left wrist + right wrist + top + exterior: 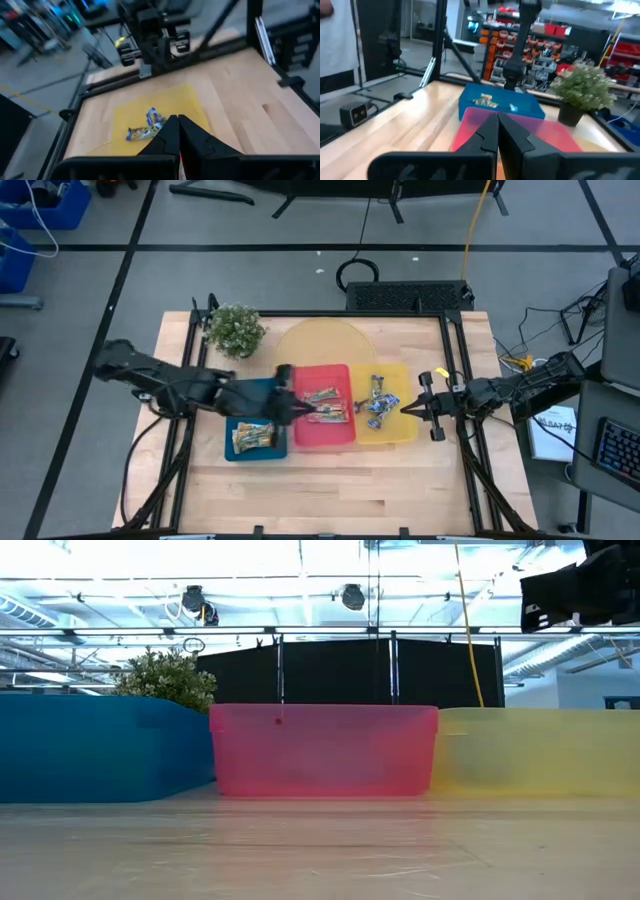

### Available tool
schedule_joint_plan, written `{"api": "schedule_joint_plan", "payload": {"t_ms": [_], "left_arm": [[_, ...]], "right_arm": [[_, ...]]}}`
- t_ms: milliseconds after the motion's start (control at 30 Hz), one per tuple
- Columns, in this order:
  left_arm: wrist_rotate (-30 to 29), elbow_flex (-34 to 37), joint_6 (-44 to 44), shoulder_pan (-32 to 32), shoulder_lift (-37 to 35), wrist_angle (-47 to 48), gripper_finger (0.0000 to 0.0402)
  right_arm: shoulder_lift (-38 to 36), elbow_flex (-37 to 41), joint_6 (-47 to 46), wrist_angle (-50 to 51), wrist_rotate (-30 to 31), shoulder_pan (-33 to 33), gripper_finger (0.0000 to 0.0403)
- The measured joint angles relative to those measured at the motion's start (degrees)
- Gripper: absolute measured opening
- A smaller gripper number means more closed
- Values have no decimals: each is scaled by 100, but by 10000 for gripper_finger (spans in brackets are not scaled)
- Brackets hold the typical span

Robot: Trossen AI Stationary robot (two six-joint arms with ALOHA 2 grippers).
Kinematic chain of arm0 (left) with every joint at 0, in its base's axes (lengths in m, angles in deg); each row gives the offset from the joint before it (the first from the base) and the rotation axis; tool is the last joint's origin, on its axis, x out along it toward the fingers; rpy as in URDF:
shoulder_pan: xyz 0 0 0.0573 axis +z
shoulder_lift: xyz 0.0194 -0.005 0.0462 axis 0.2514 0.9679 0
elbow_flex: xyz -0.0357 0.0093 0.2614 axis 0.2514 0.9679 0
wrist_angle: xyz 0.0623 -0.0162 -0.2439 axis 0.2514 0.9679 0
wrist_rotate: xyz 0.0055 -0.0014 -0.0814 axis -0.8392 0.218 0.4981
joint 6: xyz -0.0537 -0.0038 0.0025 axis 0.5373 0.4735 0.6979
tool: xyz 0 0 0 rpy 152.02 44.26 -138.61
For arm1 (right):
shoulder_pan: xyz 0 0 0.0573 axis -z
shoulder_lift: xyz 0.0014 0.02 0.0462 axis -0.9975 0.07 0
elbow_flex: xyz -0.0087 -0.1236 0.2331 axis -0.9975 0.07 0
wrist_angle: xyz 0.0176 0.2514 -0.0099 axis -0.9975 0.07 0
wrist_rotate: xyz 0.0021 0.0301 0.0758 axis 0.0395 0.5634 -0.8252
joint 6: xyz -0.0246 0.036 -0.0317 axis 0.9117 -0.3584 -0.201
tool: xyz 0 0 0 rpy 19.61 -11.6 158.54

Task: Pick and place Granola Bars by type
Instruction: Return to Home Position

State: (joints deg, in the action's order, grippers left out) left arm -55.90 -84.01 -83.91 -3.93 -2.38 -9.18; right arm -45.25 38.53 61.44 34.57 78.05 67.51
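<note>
On the wooden table, a blue tray, a red tray and a yellow tray are set side by side, one per type. The left gripper is held over the red tray. The right gripper is held just beside the yellow tray's outer rim. Both pairs of fingers are pressed together on nothing, as suits a withdrawal. The Granola Bars are sorted: tan-and-green bars in the blue tray, seemingly red-and-green bars in the red tray, blue bars in the yellow tray.

Wooden table holds blue tray, red tray, yellow tray — and plant.
</note>
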Motion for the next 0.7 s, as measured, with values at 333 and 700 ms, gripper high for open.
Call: {"api": "schedule_joint_plan", "payload": {"t_ms": [333,700], "left_arm": [[732,5157,483,912,-2376,-5019,3],[747,6421,786,1124,-4304,-5173,2]], "right_arm": [[-894,574,302,-683,-152,294,0],[-1267,640,-45,-77,-157,542,0]]}}
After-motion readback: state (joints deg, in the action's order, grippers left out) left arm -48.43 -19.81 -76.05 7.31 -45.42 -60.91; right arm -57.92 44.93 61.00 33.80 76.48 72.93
